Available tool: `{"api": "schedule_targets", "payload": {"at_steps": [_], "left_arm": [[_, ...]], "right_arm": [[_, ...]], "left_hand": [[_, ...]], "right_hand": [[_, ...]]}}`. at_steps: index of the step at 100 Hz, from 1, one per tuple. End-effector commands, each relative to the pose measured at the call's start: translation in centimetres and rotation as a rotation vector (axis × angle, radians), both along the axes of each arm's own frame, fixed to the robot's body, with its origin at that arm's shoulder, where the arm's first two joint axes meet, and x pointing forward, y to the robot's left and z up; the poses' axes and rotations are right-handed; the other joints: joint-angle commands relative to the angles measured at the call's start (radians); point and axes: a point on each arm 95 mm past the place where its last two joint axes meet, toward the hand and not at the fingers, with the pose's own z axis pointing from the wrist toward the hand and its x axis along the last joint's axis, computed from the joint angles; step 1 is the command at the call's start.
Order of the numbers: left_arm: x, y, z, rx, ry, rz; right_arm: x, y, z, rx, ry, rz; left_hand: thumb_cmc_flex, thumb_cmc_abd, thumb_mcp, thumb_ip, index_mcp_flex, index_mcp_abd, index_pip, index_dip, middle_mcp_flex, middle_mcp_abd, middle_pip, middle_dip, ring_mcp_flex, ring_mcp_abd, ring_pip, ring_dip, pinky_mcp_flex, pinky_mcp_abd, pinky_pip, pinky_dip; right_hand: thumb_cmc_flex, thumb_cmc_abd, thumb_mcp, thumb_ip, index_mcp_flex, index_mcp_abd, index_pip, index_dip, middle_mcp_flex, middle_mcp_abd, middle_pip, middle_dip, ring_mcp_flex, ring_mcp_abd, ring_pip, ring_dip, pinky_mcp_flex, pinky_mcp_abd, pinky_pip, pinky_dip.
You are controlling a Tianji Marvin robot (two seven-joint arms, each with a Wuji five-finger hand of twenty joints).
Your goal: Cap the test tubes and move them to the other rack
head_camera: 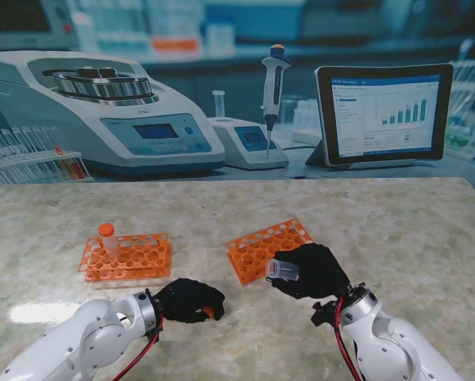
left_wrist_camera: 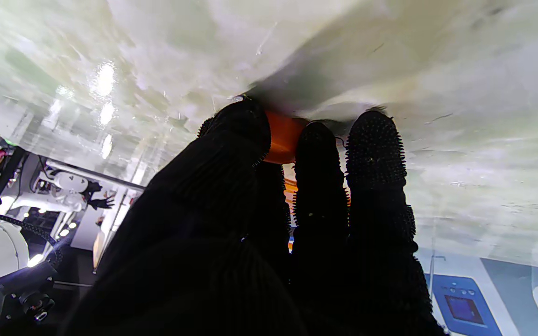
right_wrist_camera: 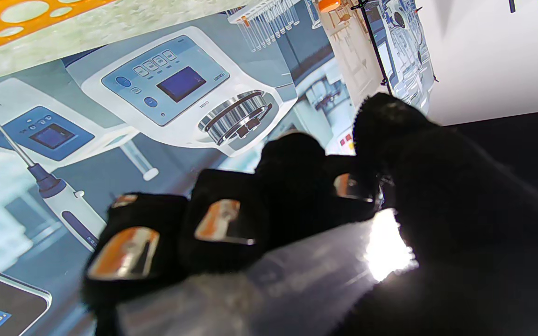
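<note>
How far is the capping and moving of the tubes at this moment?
Done, it seems: one capped tube stands in the left rack. In hand: the right robot hand holds an uncapped tube; the left robot hand grips an orange cap. Left: capping and racking it.

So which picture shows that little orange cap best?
The left wrist view: the cap fills the gap between the left robot hand's fingertips, pressed against the table. The stand view shows only an orange speck at those fingers. The right wrist view misses it, showing the right robot hand gripping a clear tube.
</note>
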Motion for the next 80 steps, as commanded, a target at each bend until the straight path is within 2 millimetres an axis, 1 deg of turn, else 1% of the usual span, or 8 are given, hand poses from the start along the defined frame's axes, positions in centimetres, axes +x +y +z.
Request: {"api": "schedule_targets", "payload": {"at_steps": [1, 32, 80], "left_arm": [[-1.2, 1.3, -2.4, 0.064, 0.059, 0.016], [-1.1, 1.3, -2.0, 0.054, 0.043, 0.024], [-0.2, 0.1, -0.3, 0.002, 0.007, 0.001]], "right_arm": [[-0.3, 0.2, -0.1, 0.011, 0.008, 0.005], [-0.3, 0.2, -0.1, 0.021, 0.01, 0.011], [-0.3, 0.0, -0.1, 0.024, 0.011, 0.007]], "left_hand": [[0.129, -0.052, 0.085, 0.043, 0.047, 0.048, 0.036, -0.007, 0.045, 0.067, 0.059, -0.012, 0.035, 0.025, -0.083, -0.032, 0.007, 0.024, -0.128, -0.098], [0.144, -0.051, 0.088, 0.034, 0.049, 0.062, 0.026, -0.011, 0.032, 0.073, 0.06, -0.039, 0.036, 0.028, -0.11, -0.023, 0.0, 0.033, -0.143, -0.099], [0.157, -0.046, 0.095, 0.029, 0.047, 0.074, 0.017, -0.012, 0.014, 0.08, 0.066, -0.067, 0.032, 0.03, -0.138, -0.012, -0.009, 0.04, -0.159, -0.101]], "right_hand": [[0.031, 0.037, -0.008, -0.009, 0.024, -0.082, 0.047, 0.053, 0.044, 0.009, 0.0, 0.016, 0.026, -0.064, 0.183, 0.064, 0.076, -0.109, 0.319, 0.047], [0.03, 0.039, -0.011, -0.01, 0.022, -0.083, 0.047, 0.054, 0.044, 0.01, -0.002, 0.017, 0.026, -0.064, 0.182, 0.063, 0.076, -0.11, 0.318, 0.047], [0.031, 0.041, -0.014, -0.011, 0.022, -0.084, 0.047, 0.055, 0.044, 0.009, -0.004, 0.017, 0.026, -0.064, 0.18, 0.063, 0.076, -0.11, 0.317, 0.047]]}}
